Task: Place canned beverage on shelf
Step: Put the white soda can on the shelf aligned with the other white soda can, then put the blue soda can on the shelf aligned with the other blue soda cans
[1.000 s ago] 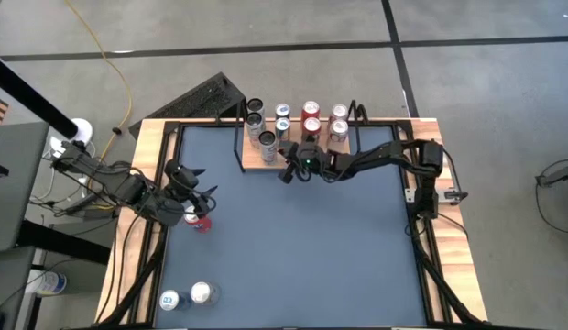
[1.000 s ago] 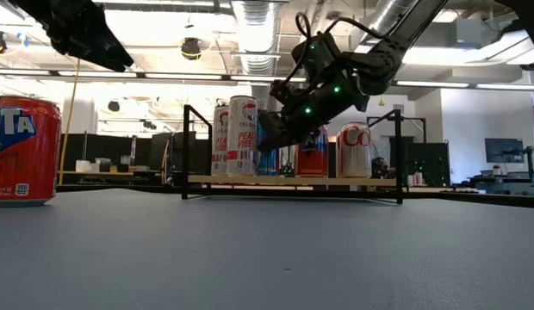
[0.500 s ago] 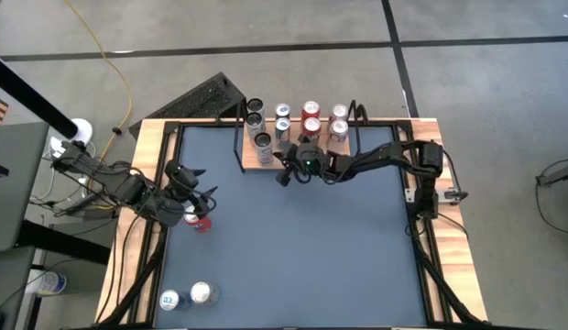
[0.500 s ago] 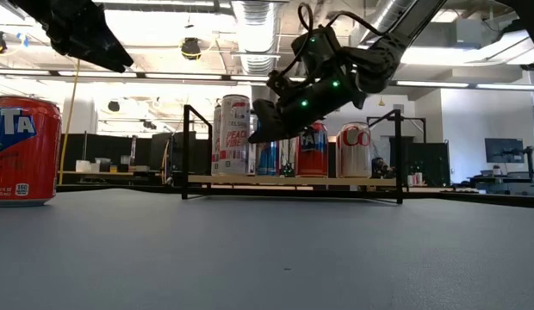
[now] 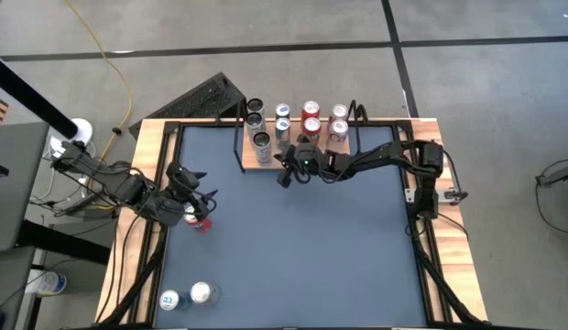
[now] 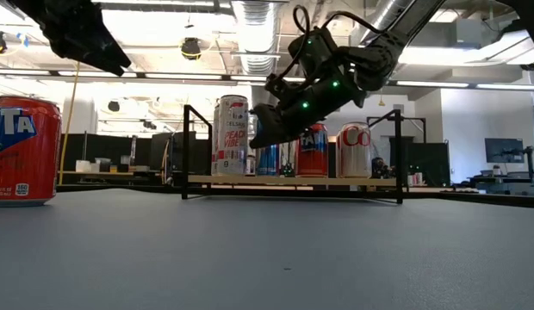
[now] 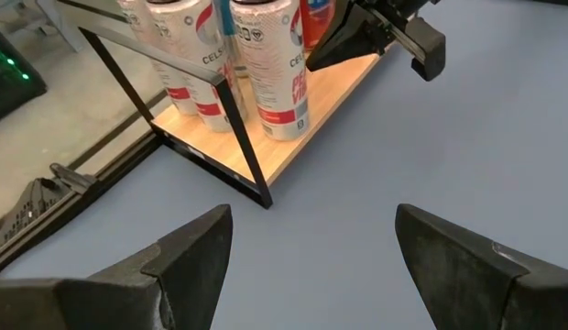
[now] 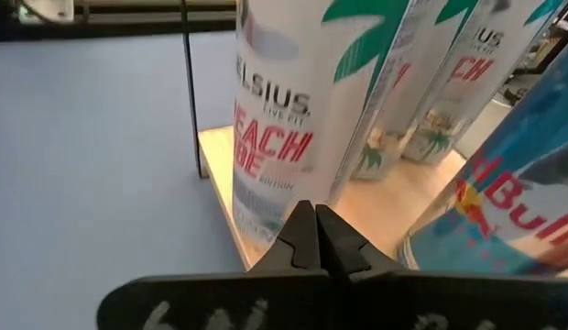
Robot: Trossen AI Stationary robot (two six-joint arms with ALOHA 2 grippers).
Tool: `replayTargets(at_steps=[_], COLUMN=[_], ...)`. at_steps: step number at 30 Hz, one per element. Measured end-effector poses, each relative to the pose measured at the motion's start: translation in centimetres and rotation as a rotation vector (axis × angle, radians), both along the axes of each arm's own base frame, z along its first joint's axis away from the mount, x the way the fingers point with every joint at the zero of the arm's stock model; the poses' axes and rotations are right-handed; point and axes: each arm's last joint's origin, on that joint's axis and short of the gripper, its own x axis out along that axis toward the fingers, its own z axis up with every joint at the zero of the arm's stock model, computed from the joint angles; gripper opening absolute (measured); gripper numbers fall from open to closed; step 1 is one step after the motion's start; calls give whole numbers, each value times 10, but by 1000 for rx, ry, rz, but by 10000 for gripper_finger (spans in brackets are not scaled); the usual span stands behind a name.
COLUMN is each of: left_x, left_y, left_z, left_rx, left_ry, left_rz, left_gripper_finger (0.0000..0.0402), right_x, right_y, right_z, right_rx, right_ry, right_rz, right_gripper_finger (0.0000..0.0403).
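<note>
Right gripper (image 5: 286, 170) hangs just off the front edge of the shelf (image 5: 252, 163), above the blue surface (image 5: 302, 247), fingers pressed together w/ nothing between them; wrist view shows the two tips (image 8: 313, 240) touching. Right in front of it the tall white Celsius can (image 6: 232, 136) stands upright on the shelf's front row, at the left end near the black wire upright (image 6: 186, 151). Two more Celsius cans sit behind it, and a blue Red Bull can (image 8: 504, 197) stands just beside. Further along the shelf are red Fanta (image 6: 314, 151) and a white Coke-type can (image 6: 354, 150).

Left gripper (image 5: 194, 179) is well apart, over the left side of the surface, fingers (image 7: 179, 261) spread wide, holding nothing. A red Fanta can (image 6: 23, 151) stands upright near it. Two silver-top cans (image 5: 186, 296) wait at the near left corner.
</note>
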Motion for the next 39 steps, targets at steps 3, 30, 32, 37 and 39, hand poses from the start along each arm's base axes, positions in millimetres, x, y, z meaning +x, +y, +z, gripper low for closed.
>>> replayTargets(at_steps=[3,30,32,37,39], left_x=[0,1,2,2,2], left_y=[0,-1,-1,-1,-2], left_z=[0,2,1,1,1], left_rx=[-3,-2,-13,-18,-18], left_ry=[-6,-16,-14,-9,-9], left_rz=[1,-4,-13,-21,-20], left_gripper_finger=[293,293,293,293,293], right_x=[2,21,23,22,21], right_y=[0,-13,-14,-3,1], right_z=[4,-8,-12,-7,-3], right_rx=[-5,-14,-19,-16,-12], right_ry=[-41,-151,-138,-106,-84], right_rz=[16,119,125,152,152], right_gripper_finger=[0,0,0,0,0])
